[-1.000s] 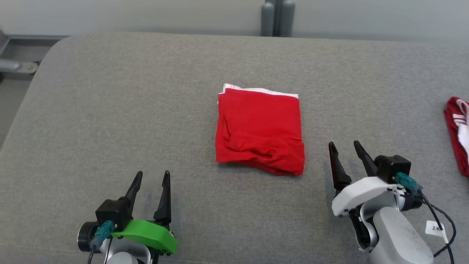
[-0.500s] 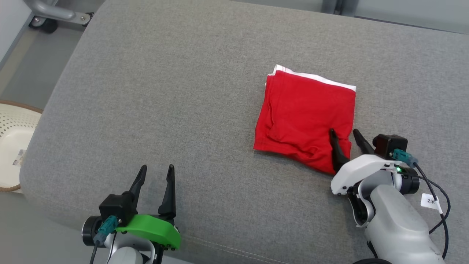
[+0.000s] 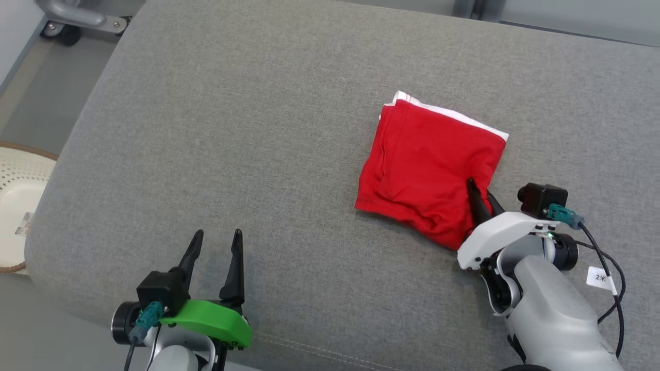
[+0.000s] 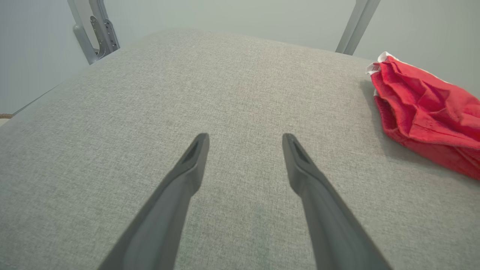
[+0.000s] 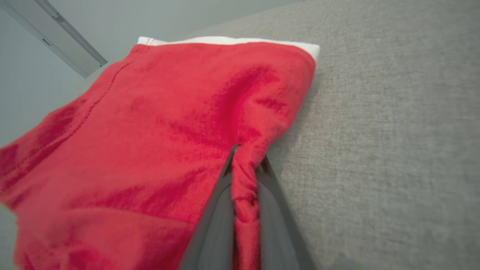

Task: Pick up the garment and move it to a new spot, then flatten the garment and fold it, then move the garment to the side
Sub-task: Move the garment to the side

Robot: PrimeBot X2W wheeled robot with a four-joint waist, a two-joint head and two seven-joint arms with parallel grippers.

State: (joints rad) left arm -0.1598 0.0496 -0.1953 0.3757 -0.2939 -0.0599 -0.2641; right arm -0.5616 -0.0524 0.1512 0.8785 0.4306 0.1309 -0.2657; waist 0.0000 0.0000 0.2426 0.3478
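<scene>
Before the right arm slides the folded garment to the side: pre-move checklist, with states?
1. Grip: right gripper is shut on the red garment, with a ridge of cloth pinched between its fingers: ok.
2. Fold: the garment is a compact rectangle with its white band at the far edge: ok.
3. All layers caught: the lower layers are hidden under the top one: cannot tell.
4. Other arm: left gripper is open over the grey cushion, apart from the garment: ok.
5. Obstacles: the white basket sits off the cushion's left edge: ok.
</scene>
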